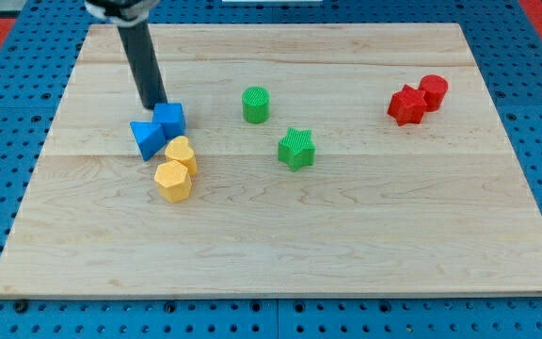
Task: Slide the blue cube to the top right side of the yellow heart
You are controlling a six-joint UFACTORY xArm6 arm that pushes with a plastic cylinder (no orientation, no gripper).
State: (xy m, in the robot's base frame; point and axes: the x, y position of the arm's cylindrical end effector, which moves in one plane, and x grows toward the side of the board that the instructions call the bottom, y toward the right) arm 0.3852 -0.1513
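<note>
Two blue blocks (158,129), one tip (151,104)

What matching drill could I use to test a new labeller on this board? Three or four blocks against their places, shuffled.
Things:
1. blue cube
2. yellow heart
3. green star
4. red cylinder

Places:
A. nearest the view's right edge
B. touching my tip
C. right of board centre, below the green cylinder
D. just above the yellow hexagon

Pairs: 1-B, 2-D, 3-C, 4-A

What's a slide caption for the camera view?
My tip touches the blue cube from the view's upper left, just above the yellow heart.
</note>
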